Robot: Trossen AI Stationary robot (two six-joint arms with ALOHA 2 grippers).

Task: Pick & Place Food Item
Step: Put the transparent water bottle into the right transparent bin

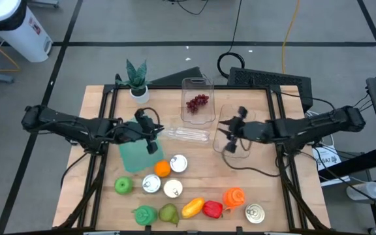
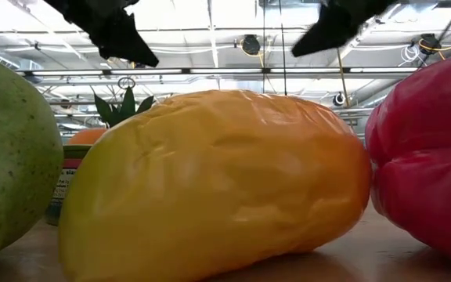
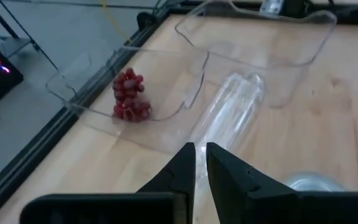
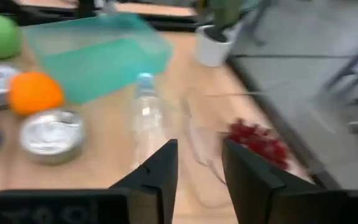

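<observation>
Grapes [image 1: 198, 101] lie inside the clear container [image 1: 197, 117] at the counter's [image 1: 279, 196] far middle. Left end effector [image 1: 153, 130] hangs pressed together over the teal box [image 1: 133, 155]. Right end effector [image 1: 228, 133], slightly spread and empty, hovers just beside the container.

Low view: big yellow-orange mango fills the centre and hides most of the surface behind it. Green pear-like fruit [image 2: 6, 157] cut off at left edge, red bell pepper [image 2: 429, 157] cut off at right. Labelled tin can [image 2: 67, 184] mostly hidden, label unreadable. Both arms cropped by top edge. Right wrist view: red grape bunch [image 4: 257, 142] blurred, clear plastic bottle [image 4: 145, 115] hazy.
</observation>
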